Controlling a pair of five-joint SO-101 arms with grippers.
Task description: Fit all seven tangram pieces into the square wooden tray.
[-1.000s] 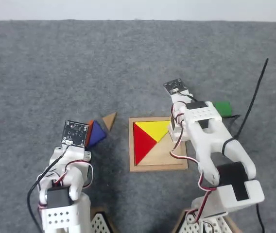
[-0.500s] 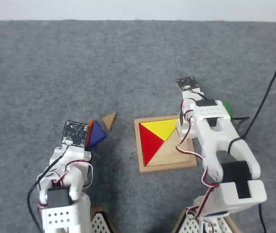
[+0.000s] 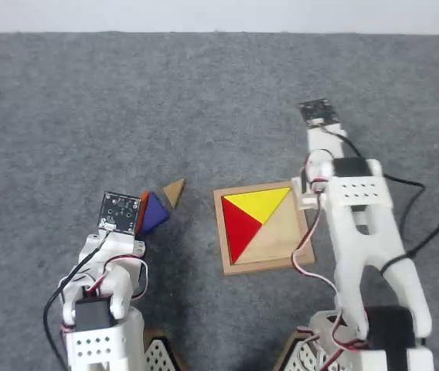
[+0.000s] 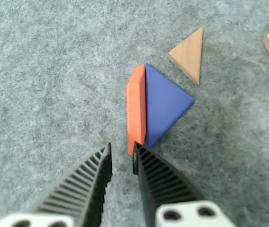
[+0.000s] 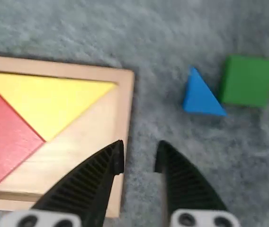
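Holding your right hand [image 5: 139, 153], fingers apart and empty, at the rim of the tray [image 5: 127, 94] lines you up for the light blue triangle [image 5: 200, 97] and green square [image 5: 247, 80]. The red triangle [image 3: 239, 224] and yellow triangle [image 3: 260, 202] sit inside. Your left hand [image 4: 122, 156], slightly apart, faces the orange piece [image 4: 136, 109].

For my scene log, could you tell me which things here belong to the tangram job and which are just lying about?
Job:
wooden tray, yellow triangle, red triangle, orange piece, dark blue triangle, plain wooden triangle, light blue triangle, green square.

Lying about:
grey mat.
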